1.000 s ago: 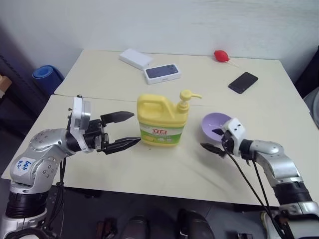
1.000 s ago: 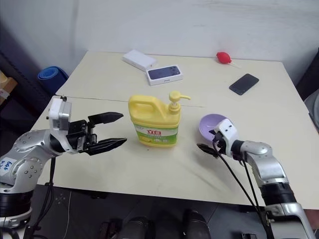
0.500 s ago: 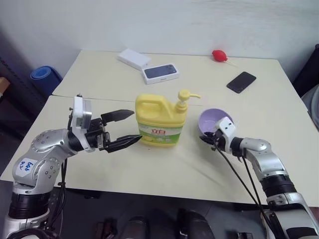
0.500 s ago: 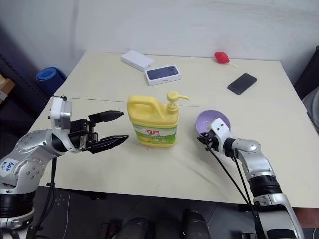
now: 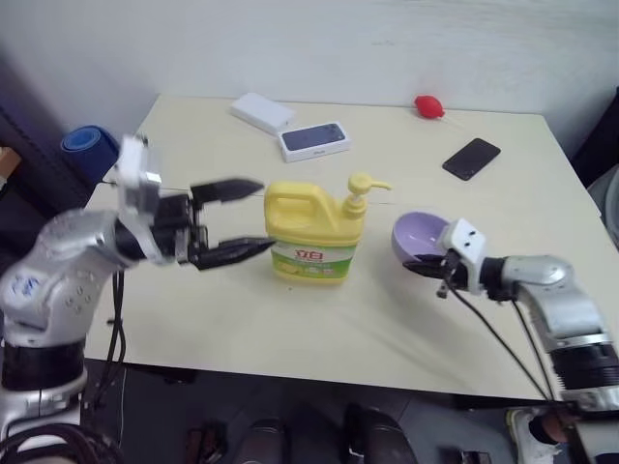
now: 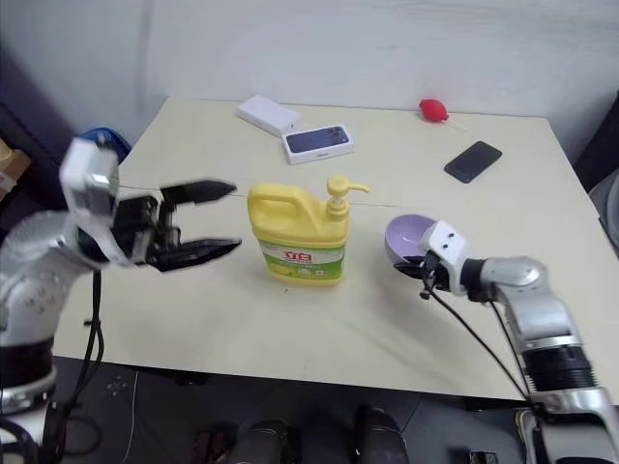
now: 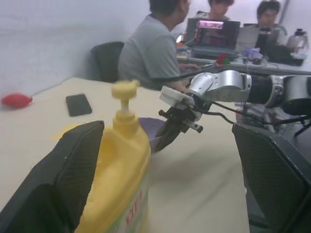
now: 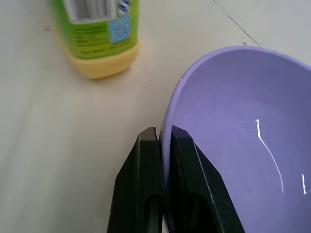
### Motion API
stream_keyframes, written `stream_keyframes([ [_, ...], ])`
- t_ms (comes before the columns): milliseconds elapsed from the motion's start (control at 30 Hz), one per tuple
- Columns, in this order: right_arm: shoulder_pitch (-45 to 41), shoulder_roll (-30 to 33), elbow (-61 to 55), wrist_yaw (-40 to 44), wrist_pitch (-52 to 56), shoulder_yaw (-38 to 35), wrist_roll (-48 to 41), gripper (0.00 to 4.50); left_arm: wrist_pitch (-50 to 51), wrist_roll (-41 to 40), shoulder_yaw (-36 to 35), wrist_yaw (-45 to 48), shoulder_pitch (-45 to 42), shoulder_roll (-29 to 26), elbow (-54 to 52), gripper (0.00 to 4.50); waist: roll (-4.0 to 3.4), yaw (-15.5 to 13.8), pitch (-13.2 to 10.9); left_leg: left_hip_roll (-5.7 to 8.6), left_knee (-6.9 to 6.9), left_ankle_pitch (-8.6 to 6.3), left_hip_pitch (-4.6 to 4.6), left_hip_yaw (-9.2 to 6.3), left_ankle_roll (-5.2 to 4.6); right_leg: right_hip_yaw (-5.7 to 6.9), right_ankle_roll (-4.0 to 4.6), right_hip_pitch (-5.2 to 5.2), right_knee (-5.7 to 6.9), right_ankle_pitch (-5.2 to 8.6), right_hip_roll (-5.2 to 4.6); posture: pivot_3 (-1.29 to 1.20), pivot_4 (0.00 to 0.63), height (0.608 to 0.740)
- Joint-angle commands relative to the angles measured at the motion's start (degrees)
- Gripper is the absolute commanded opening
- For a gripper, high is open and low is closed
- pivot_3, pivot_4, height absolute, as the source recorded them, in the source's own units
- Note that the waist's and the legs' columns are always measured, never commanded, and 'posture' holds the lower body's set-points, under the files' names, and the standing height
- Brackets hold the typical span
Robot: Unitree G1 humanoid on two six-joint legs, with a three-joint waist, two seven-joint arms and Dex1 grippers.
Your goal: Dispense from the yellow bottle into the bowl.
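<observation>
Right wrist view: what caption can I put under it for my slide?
Two black fingers pinch the purple bowl by its rim, with the yellow bottle standing nearby.

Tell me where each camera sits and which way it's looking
Head stereo pair: looks forward and down over the table; both arms show.
Left wrist: looks along the open left claw past the yellow bottle to the right claw.
Right wrist: looks along the right claw, shut on the bowl rim.
All share bottle and bowl.
</observation>
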State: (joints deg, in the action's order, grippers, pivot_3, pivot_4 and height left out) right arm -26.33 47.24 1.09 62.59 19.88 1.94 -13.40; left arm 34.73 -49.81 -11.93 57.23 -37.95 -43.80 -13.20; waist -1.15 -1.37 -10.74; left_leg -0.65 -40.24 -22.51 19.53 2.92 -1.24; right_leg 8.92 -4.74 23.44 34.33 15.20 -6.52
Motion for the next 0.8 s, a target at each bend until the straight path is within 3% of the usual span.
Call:
stream_keyframes([
  [33,-3.0,3.7,-9.7,4.4,3.6,0.7,-2.3,0.02,-1.0,2.5,3.2,1.4,-8.3,1.4,4.7,4.50,0.02,0.0,0.0,0.02,0.02,0.00,-0.05,0.08,0.00,0.04,0.00,0.01,0.06,0.00,0.00,0.00,0.150,0.740],
  [67,-3.9,4.2,-11.4,5.0,5.2,1.1,-2.8,0.02,-2.7,4.6,4.7,1.6,-10.8,2.7,6.8,4.50,0.02,0.0,0.0,0.02,0.05,0.00,-0.09,0.11,0.00,0.06,0.00,0.00,0.05,0.00,0.01,0.00,0.150,0.740],
  [167,-6.1,4.9,-14.3,6.0,7.7,2.2,-3.3,0.00,-5.2,8.6,8.0,2.2,-15.9,6.6,12.4,3.72,0.09,0.0,0.0,0.04,0.05,0.00,-0.14,0.24,0.00,0.05,0.00,0.01,0.11,0.00,0.02,0.00,0.150,0.740],
  [333,-9.1,4.6,-16.0,6.2,10.8,3.0,-3.9,0.00,-9.8,16.2,14.5,4.7,-20.7,12.1,19.2,2.13,0.22,0.0,-0.1,0.06,0.04,0.00,0.02,0.71,-0.01,0.06,-0.01,0.18,0.12,0.00,0.03,0.00,0.150,0.740],
  [567,-10.4,4.9,-15.8,6.5,11.2,3.5,-3.4,0.00,-12.9,20.6,15.8,3.1,-24.5,19.4,25.1,0.01,0.33,0.0,-0.2,0.05,-0.07,0.01,0.24,0.71,-0.02,0.13,-0.02,0.30,0.13,-0.01,0.03,0.00,0.150,0.740],
  [800,-11.7,5.0,-16.0,6.8,11.7,2.8,-3.9,0.00,-15.8,25.9,17.7,3.1,-26.0,23.5,30.6,0.01,0.35,0.1,-0.2,0.05,-0.13,0.02,0.24,0.72,-0.03,0.13,-0.03,0.32,0.19,-0.02,0.02,0.00,0.150,0.740],
])
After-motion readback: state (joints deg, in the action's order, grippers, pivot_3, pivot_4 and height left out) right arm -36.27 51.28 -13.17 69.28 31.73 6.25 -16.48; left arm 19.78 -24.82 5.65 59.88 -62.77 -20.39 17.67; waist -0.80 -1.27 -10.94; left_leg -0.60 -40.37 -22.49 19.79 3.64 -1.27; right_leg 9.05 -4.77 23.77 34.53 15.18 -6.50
